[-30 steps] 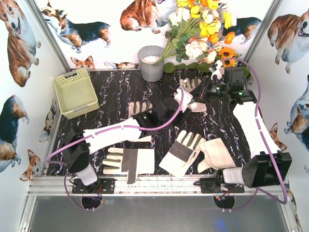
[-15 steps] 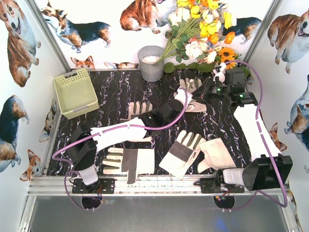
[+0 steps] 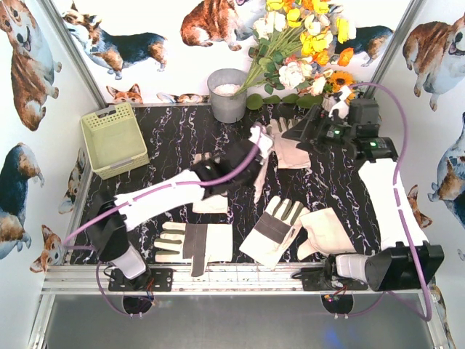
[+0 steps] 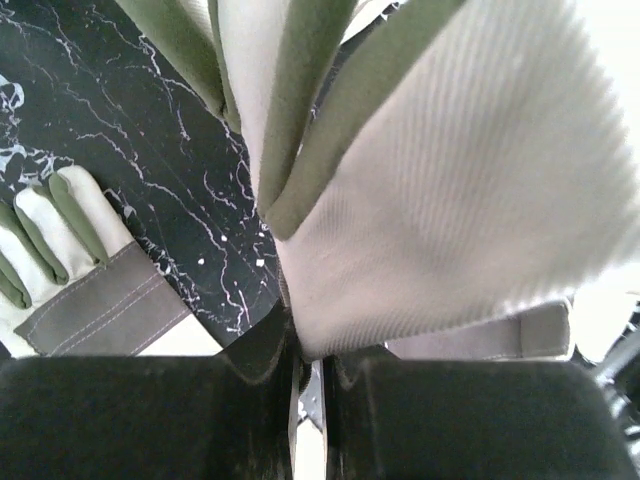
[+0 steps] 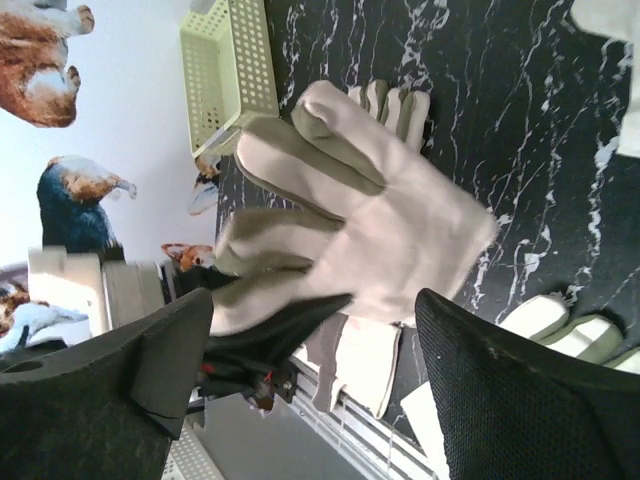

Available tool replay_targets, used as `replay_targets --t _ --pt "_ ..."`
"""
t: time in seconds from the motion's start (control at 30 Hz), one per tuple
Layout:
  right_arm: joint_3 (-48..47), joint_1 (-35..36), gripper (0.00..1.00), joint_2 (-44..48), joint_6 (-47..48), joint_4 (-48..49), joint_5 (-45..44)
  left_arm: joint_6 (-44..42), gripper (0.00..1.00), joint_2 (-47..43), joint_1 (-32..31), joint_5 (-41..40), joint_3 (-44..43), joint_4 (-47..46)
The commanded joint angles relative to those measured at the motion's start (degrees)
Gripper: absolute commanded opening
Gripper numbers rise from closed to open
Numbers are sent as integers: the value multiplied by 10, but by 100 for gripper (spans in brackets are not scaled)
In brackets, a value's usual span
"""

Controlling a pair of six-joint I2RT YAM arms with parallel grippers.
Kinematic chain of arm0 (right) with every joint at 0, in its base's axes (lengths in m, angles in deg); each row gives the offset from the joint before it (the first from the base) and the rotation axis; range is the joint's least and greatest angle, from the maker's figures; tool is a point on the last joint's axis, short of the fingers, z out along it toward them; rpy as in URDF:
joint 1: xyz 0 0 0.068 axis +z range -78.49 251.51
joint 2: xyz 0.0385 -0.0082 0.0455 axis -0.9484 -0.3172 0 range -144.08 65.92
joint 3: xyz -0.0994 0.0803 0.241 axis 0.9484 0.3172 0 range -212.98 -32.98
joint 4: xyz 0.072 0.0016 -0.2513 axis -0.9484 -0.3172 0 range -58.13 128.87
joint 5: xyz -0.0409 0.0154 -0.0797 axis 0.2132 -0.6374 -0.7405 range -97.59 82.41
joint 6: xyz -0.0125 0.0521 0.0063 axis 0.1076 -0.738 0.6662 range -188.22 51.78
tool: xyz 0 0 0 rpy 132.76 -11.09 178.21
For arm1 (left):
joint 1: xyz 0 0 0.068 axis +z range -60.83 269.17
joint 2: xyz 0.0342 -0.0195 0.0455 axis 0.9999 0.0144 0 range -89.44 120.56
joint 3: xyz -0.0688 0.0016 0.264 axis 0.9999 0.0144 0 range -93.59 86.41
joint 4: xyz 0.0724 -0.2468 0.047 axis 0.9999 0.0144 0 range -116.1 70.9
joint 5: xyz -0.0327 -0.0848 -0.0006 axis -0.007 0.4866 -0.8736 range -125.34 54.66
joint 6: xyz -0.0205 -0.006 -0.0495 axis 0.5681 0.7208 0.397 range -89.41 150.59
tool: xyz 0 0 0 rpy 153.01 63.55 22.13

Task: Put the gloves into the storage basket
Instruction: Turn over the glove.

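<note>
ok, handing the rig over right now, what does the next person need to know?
Left gripper: shut on a work glove, held up over mid-table.
Right gripper: open, empty, facing that glove.
Storage basket: back-left of the table, nothing in it.
Five more on the table: back glove below the right gripper, middle glove partly under the left arm, near-left glove, near-centre glove, near-right glove.
Done: no glove in the basket.
Left: carry the held one to the basket, then the other five.
</note>
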Motion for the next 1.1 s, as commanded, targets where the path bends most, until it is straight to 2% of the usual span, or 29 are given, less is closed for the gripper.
replay_targets --t 0.0,0.1,0.23,0.47,0.67,0.8,1.07 --pt "-11 -31 85 31 38 15 39 20 0 -56 54 138 -20 58" --pt "15 -37 87 41 56 35 73 11 0 -84 86 227 -20 73" --pt "52 -35 88 42 61 99 166 0 0 -114 111 321 -36 101" --pt "67 10 90 -3 59 133 275 9 0 -108 111 461 -101 150" --pt "83 15 92 -26 24 175 316 7 0 -102 104 492 -153 194" --pt "96 18 92 -36 -9 201 364 18 0 -99 99 506 -180 193" --pt "124 47 92 -36 -79 273 401 17 0 -85 98 508 -240 197"
